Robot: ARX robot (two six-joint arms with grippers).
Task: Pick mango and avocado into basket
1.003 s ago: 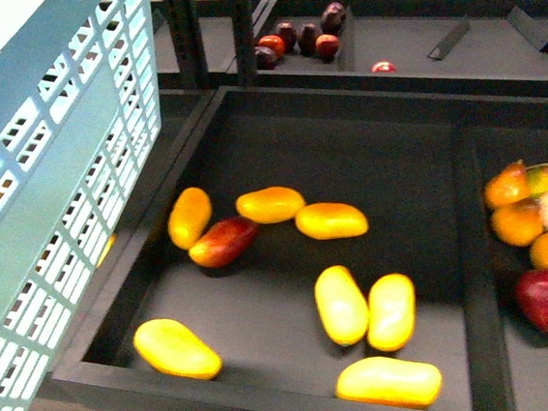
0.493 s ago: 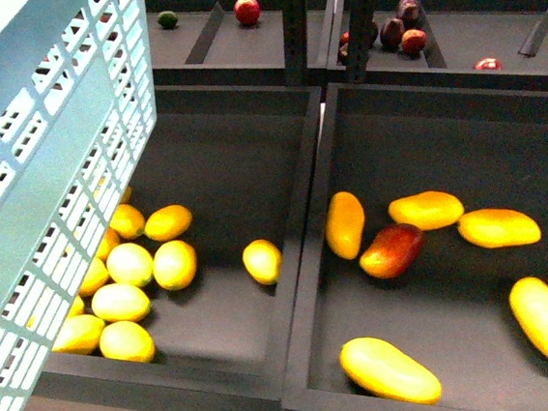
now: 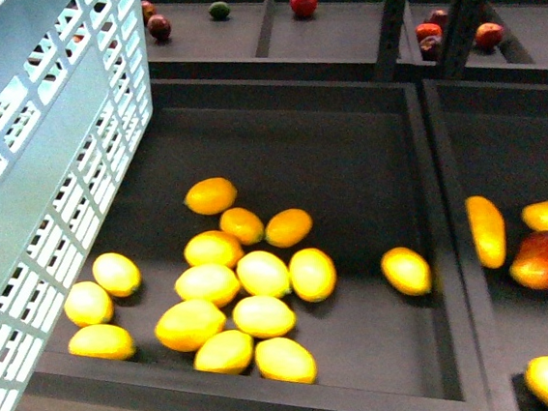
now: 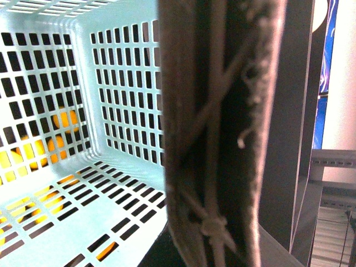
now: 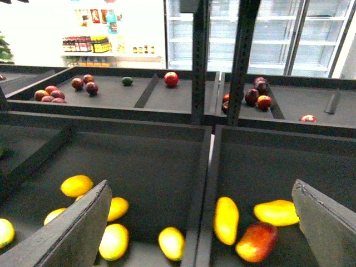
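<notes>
Basket [image 3: 53, 178] far left, cropped by frame edge. Brown handle [image 4: 194, 139] fills left wrist view. Left gripper holding basket by its handle. Right gripper [image 5: 200, 186] spread wide, holding nothing. Avocado [image 3: 220, 10] barely in view, in bin to the left. Mangoes [image 3: 487, 231] in right bin [image 3: 511, 144], partly cut off.

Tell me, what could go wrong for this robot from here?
1. The round yellow fruits in the near bin resemble the longer mangoes next door; the open right gripper might take the wrong kind.
2. The green fruit, perhaps the avocado, lies barely in view in the next bin to the left; a reach there could fall short.
3. The basket hangs close over the near bin's left edge and could knock it.
</notes>
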